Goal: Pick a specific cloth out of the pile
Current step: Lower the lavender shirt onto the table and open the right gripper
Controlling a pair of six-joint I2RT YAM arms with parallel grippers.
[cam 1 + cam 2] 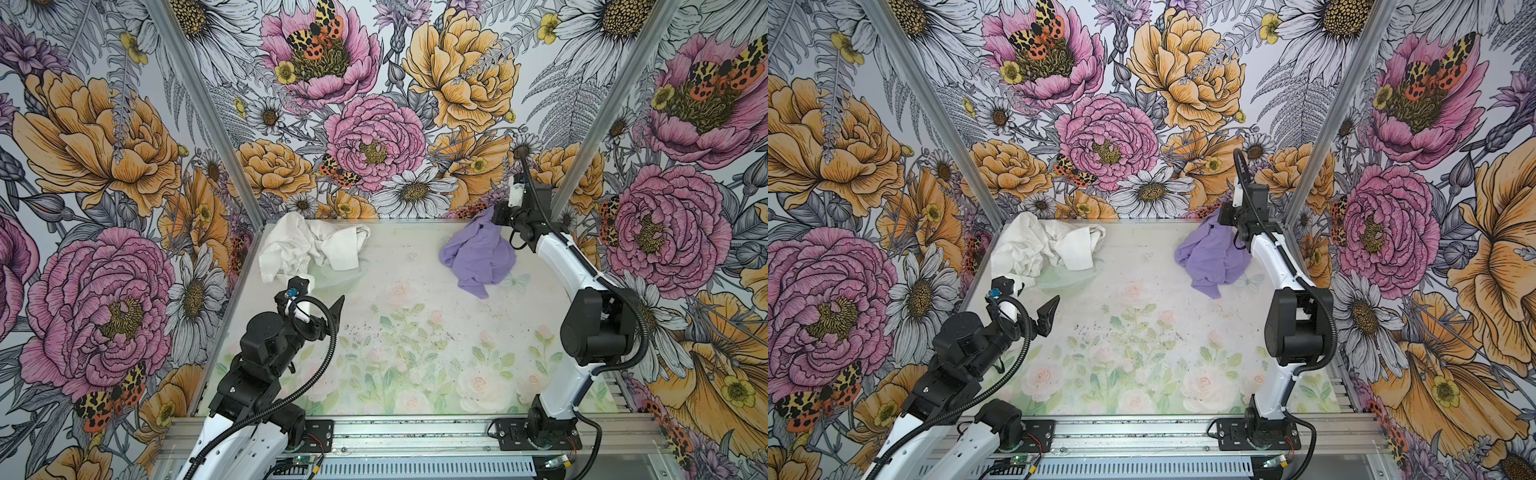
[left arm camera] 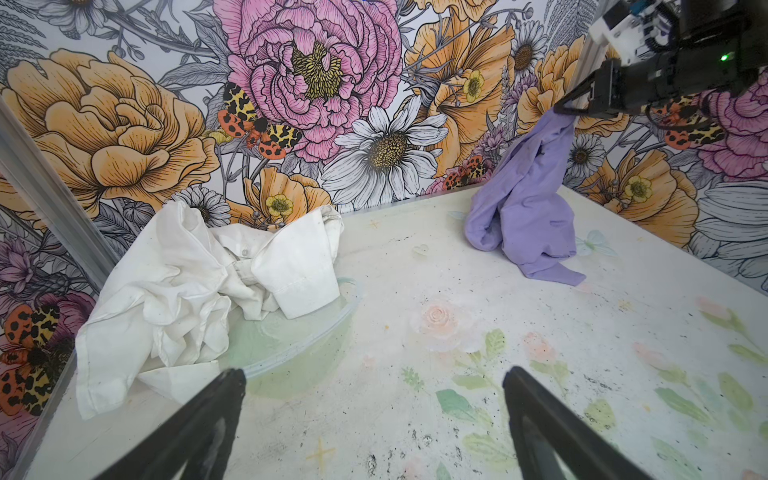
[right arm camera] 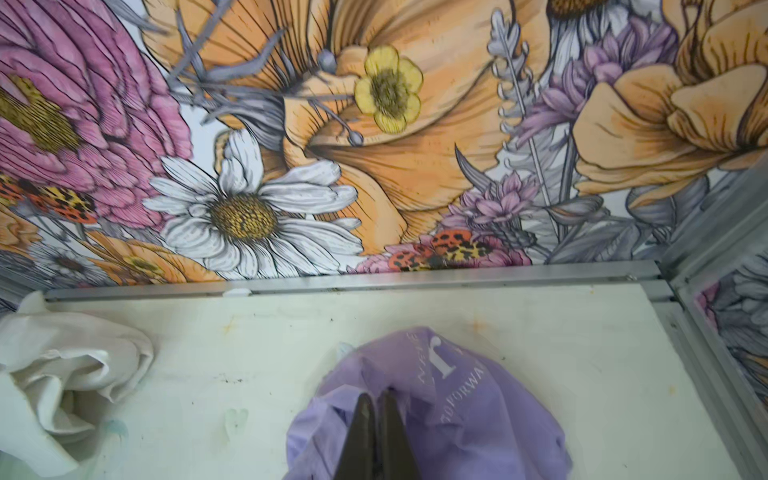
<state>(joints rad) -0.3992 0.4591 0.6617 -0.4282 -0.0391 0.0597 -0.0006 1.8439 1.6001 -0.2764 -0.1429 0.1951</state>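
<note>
- The lavender cloth (image 1: 478, 253) is clamped at its upper end by the right gripper (image 2: 569, 109), whose jaws are pressed together on a fold of it in the right wrist view (image 3: 376, 409).
- The cloth is seen hanging from that grip near the back right corner, its lower folds draped on the tabletop (image 1: 415, 291); pale lettering is printed on it.
- The white shirt (image 1: 307, 247) is left crumpled at the back left, well apart from the lavender cloth in both top views (image 1: 1212, 255).
- A pale green printed pattern on the tabletop is partly covered by the shirt (image 2: 187, 291).
- The left gripper (image 2: 374, 386) is held spread wide and empty, above the table just in front of the shirt.
</note>
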